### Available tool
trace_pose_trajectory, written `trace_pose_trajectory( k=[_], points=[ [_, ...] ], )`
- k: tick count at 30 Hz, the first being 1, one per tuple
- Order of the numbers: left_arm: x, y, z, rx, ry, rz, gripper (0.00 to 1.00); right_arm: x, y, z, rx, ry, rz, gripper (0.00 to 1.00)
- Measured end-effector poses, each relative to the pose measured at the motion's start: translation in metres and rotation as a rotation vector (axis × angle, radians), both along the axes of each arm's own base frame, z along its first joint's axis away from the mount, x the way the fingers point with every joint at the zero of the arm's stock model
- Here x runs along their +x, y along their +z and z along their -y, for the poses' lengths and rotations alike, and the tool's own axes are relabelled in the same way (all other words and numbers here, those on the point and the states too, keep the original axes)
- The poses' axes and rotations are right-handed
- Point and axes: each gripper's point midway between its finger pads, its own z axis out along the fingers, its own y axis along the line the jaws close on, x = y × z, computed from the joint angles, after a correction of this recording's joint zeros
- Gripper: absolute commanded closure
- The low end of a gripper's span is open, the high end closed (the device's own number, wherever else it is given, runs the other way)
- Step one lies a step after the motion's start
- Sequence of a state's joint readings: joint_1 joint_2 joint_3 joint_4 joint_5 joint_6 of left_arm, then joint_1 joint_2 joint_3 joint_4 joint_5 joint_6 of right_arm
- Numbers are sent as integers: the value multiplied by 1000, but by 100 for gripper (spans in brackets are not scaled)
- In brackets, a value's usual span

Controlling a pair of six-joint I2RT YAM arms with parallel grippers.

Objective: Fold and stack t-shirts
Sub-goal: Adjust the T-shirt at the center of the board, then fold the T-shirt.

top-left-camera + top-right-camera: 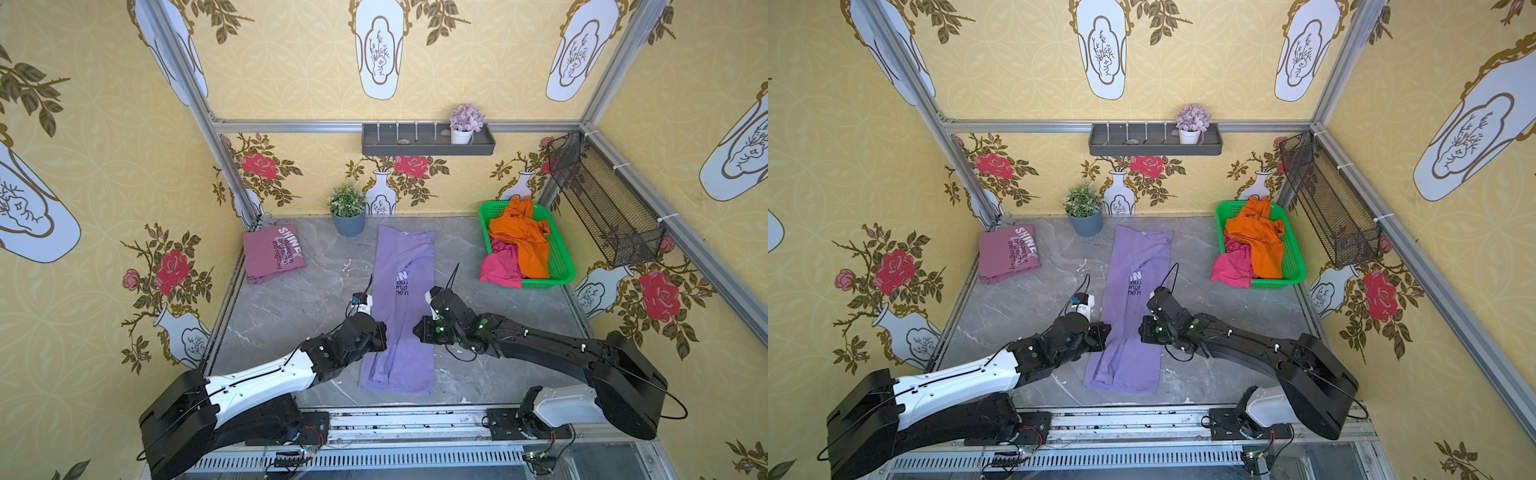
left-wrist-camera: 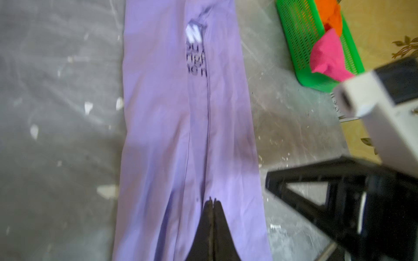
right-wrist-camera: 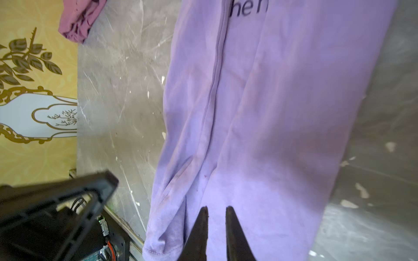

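Observation:
A lavender t-shirt lies down the middle of the table as a long strip, its sides folded in and part of its print showing. My left gripper hovers over the strip's near half, shut, with no cloth visibly between its tips. My right gripper is above the same shirt near its hem, jaws a narrow gap apart and empty. A folded mauve "SHINE" t-shirt rests at the far left. Orange and magenta t-shirts sit crumpled in a green basket.
A potted plant stands at the back just left of the lavender shirt's far end. A black wire basket hangs on the right wall above the green basket. A grey shelf is on the back wall.

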State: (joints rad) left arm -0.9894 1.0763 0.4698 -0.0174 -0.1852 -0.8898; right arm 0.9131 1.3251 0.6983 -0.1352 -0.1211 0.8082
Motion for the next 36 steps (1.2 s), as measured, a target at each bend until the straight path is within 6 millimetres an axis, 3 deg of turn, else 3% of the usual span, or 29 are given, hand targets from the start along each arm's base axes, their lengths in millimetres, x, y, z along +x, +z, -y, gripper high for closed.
trace_pose_trajectory(
  k=[5, 11, 14, 22, 25, 27, 28, 29, 30, 33, 36],
  points=[
    [-43, -26, -19, 57, 18, -72, 100, 14, 10, 27, -8, -57, 29, 82],
    [-63, -63, -32, 150, 50, -136, 100, 7, 6, 39, -18, -56, 15, 82],
    [-68, -70, -20, 161, 32, -148, 100, 1, 6, 43, -19, -52, 9, 82],
    [-82, -53, 52, 94, -68, -133, 100, -18, -9, 56, -35, -71, -39, 77],
    [-90, -64, 56, 112, -95, -154, 100, -29, -18, 60, -45, -67, -63, 62],
    [-92, -67, 49, 113, -85, -168, 98, -39, -20, 61, -50, -53, -77, 46],
    [-92, -64, 43, 112, -77, -164, 72, -44, -20, 61, -42, -52, -83, 42],
    [-90, -57, 35, 106, -60, -151, 17, -51, -18, 60, -33, -38, -82, 40],
    [-87, -46, 28, 91, -36, -134, 1, -57, -17, 60, -22, -32, -88, 39],
    [-73, -17, 7, 34, 40, -80, 1, -79, -25, 62, -8, -19, -121, 39],
    [-63, -22, -22, 28, 102, -68, 1, -106, -48, 68, -47, 2, -171, 41]
  ],
)
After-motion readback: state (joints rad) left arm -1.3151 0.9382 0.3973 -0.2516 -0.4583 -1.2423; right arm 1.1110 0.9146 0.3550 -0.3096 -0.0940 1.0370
